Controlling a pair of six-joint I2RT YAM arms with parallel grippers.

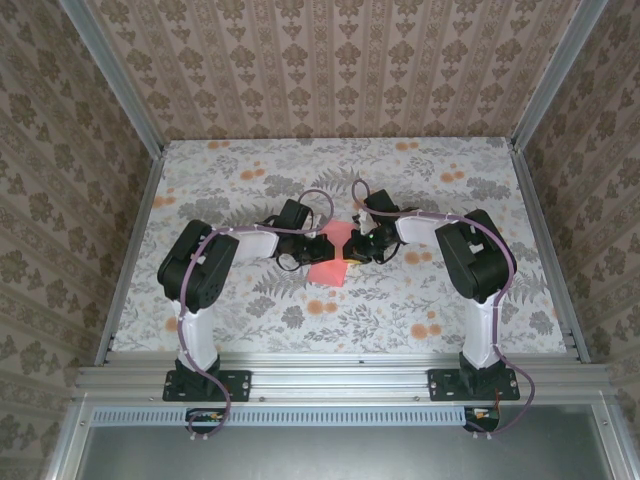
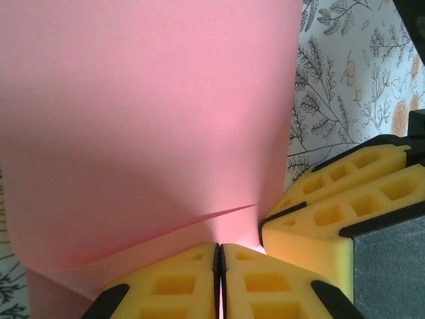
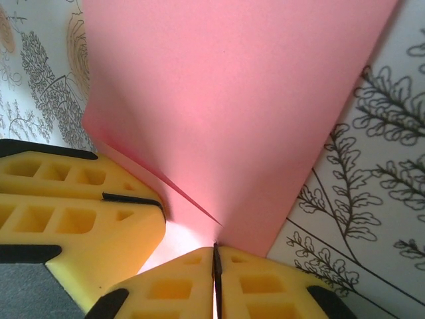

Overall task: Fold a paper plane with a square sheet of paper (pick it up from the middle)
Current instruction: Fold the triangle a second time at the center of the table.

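- Currently, the left gripper [image 2: 220, 247] has its yellow pads pressed together with a sliver of pink in the seam: it is pressing on the square sheet of paper [image 2: 146, 113].
- The right gripper [image 3: 216, 247] has its pads meeting on a thin dark line, and the sheet's lower point runs down into that line. I judge it resting on the same sheet.
- The two grippers stand tip to tip, just beside each other, one reaching in from the left and one from the right.
- The sheet fans out straight ahead of both sets of tips. A slanted fold edge runs out from the contact point. Neither arm is nearer, since both are already on it.
- From above, the paper sits between the grippers over the middle of the table [image 1: 450, 300]. Its longer run goes near to far, across the line joining them. Whether it rests on the table or hangs just above it, I cannot tell.
- The coming move likely turns on this shared press: any crease should follow the near-far line, and pulling left and right could tear the sheet.
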